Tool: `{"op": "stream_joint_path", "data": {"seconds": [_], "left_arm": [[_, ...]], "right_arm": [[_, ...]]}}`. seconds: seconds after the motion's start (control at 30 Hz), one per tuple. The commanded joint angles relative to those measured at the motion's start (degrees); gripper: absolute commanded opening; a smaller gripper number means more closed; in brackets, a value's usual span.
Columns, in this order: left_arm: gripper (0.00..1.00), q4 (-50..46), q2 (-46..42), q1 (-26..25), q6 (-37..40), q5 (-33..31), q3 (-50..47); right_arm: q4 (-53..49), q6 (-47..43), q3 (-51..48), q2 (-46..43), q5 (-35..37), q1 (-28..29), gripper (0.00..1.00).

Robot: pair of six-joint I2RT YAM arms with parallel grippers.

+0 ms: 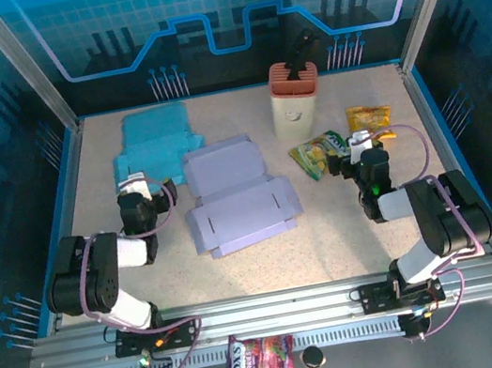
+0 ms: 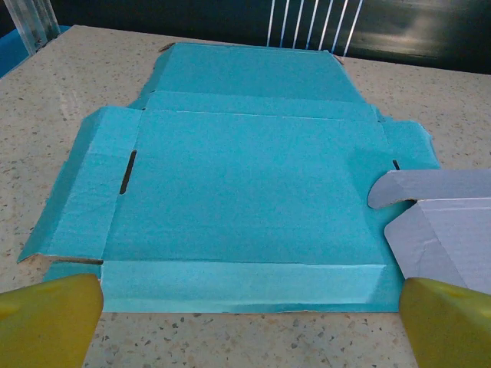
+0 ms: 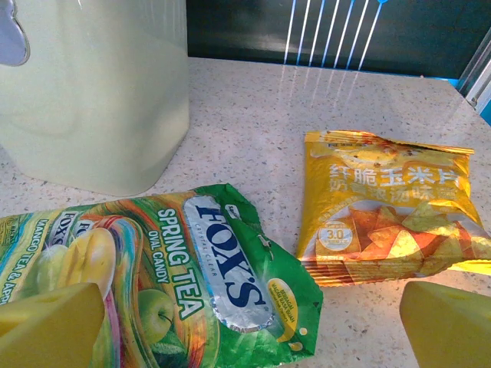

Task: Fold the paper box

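The flat lavender paper box blank [image 1: 235, 200] lies unfolded at the middle of the speckled stone-look worktop [image 1: 350, 232], between the two arms. A flat teal paper box blank [image 2: 245, 176] lies just beyond it to the left, and a lavender corner flap overlaps the teal sheet's right edge. I cannot tell which sheet the task means, but I judge the lavender one likelier because it sits central. Both are matte card, scored into a wide main panel with narrow side flaps and cut slots. Every panel lies flat or nearly so, so folding looks not yet begun.

The left tool [image 1: 137, 186] hovers above the teal blank's near edge, its yellow fingers wide apart and empty. The right tool [image 1: 360, 143] is likewise spread apart and holds nothing, well to the right of the lavender sheet. The next move probably calls for slipping a finger under a thin flap edge and raising it along its score while the other arm pins the main panel. Flat card on a hard top gives little to catch.

In front of the right tool lie a crinkly glossy green candy bag [image 3: 192, 284] and a yellow foil snack bag [image 3: 383, 222]. Beside them stands a smooth pale plastic container [image 1: 294, 104] with rounded sides and a terracotta top.
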Motion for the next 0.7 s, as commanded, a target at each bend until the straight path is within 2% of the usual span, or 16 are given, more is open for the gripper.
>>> {"op": "stream_joint_path", "data": {"seconds": [0.0, 0.67], "left_arm": [[0.99, 0.2, -0.5, -0.3, 0.9, 0.0, 0.7], [0.99, -1.5, -0.5, -0.3, 1.9, 2.8, 1.7]], "right_arm": [[1.1, 0.3, 0.5, 0.4, 1.1, 0.0, 1.00], [1.0, 0.3, 0.4, 0.3, 0.9, -0.2, 1.00]]}}
